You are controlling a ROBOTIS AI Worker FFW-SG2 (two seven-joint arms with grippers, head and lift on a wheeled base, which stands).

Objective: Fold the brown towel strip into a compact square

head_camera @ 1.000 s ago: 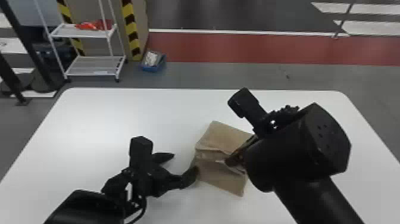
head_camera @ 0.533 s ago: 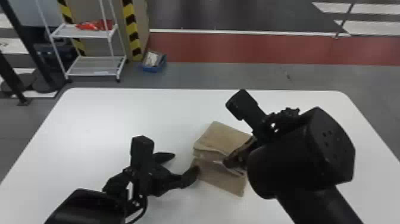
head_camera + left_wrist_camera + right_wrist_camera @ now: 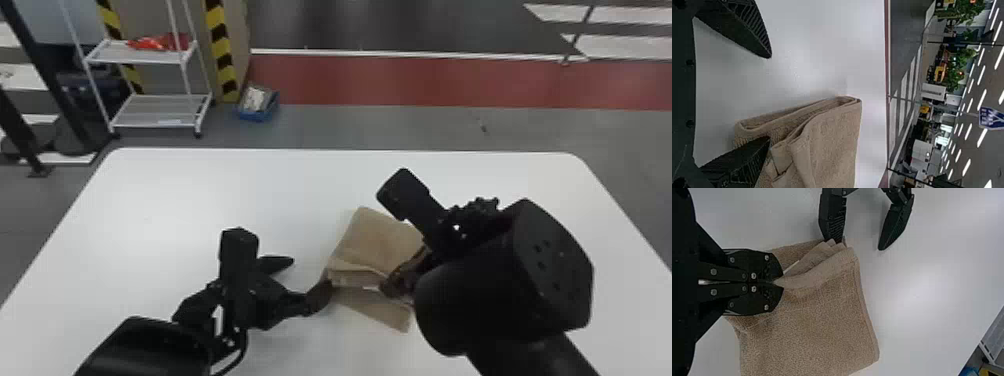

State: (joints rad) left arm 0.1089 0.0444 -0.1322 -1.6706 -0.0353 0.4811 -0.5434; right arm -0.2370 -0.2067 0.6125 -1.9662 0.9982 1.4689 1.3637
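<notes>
Brown towel [image 3: 380, 240], mid-fold
Right gripper [image 3: 778, 282] clenches its edge, likely to fold it; left gripper [image 3: 769, 98], spread, probably braces it.

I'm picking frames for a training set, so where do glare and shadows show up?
Head view: a pale glare patch on the table, toward its left; left wrist view: ceiling lights as bright strips, faint shadow along the towel; right wrist view: soft shadow by the left gripper.
</notes>
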